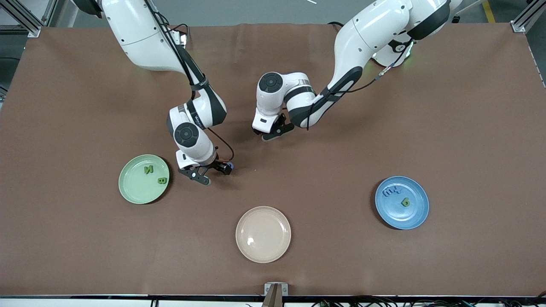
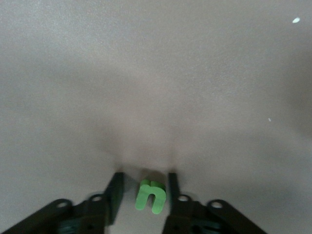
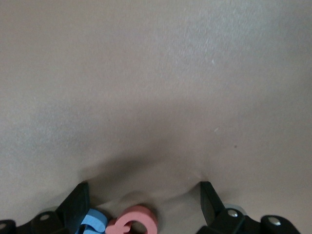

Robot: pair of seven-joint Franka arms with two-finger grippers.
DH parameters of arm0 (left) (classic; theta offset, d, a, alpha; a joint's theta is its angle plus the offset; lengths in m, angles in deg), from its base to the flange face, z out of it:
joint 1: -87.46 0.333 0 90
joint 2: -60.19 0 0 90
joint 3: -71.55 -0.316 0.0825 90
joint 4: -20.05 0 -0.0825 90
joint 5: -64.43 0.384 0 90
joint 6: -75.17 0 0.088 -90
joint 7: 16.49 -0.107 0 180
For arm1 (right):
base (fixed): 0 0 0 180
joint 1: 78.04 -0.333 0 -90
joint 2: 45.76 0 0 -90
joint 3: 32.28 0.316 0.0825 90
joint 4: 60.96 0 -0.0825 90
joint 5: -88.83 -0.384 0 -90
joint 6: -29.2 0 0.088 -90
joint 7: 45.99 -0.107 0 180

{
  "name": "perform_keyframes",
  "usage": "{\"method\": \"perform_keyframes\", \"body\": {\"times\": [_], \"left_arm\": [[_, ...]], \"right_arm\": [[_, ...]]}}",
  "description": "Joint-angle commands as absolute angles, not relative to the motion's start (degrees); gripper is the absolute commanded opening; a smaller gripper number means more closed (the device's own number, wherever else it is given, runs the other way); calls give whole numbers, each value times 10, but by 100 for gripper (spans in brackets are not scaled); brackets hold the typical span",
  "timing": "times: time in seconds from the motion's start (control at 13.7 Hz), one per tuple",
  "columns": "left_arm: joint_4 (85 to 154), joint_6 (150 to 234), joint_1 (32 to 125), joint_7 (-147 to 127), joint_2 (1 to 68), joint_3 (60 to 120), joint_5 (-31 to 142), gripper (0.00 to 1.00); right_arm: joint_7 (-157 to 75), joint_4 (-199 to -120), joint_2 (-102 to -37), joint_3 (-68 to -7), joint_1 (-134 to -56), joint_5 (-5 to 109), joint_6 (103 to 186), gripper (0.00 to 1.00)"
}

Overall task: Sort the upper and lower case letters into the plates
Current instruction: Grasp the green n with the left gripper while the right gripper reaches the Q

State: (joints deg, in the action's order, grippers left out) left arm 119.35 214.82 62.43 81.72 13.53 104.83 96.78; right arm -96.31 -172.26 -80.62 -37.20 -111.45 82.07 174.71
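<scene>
- The left gripper (image 1: 277,132) sits low over the middle of the brown counter (image 1: 384,128), its fingers (image 2: 115,196) spread a little wider than the small green letter (image 2: 151,195) standing between them; neither pad looks to be touching it yet.
- That green letter reads as a lowercase n or u (I cannot tell which way up). Its legs point back toward the wrist camera and its outer sides run roughly parallel to the two pads.
- The right gripper (image 1: 204,170) hangs just beside the green plate (image 1: 144,179), toward the middle of the counter. Its fingers (image 3: 78,204) are wide apart, with a blue letter (image 3: 92,223) and a pink letter (image 3: 134,222) lying between them, the blue one close against one pad.
- The pieces look like thick foam or light plastic: nearly weightless, a bit springy, not breakable. I would pinch across the two outer sides, mid-body, and gently, since a thin leg could twist out.
- The pink letter is a rounded loop with an open hole, so it has no clear long axis; gripping across the ring seems safest.
- The green plate already holds two green letters (image 1: 154,175); the blue plate (image 1: 402,202), toward the left arm's end, holds several blue letters (image 1: 391,191) and a green one (image 1: 405,202).
- The beige plate (image 1: 263,234), nearest the front camera, has nothing in it.
</scene>
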Motion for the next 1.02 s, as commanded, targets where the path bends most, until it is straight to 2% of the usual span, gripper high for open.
{"method": "perform_keyframes", "body": {"times": [0.0,0.15,0.37,0.44,0.66,0.8,0.95], "left_arm": [[1183,2149,611,833,129,1045,977,39],[1183,2149,610,833,129,1044,977,35],[1185,2149,611,827,131,1044,980,10],[1185,2148,615,826,134,1044,981,6],[1189,2132,650,823,167,1045,981,3],[1188,2083,671,814,196,1045,982,2],[1187,2069,720,760,224,1047,982,2]], "right_arm": [[-1010,-1741,-798,-382,-1149,824,1751,100],[-1024,-1741,-798,-382,-1161,825,1751,100],[-1022,-1740,-798,-393,-1164,829,1751,100],[-1022,-1740,-799,-397,-1163,842,1751,100],[-1024,-1742,-797,-400,-1161,844,1747,88],[-1029,-1743,-798,-400,-1163,844,1747,81],[-1034,-1743,-798,-400,-1164,844,1747,72]]}}
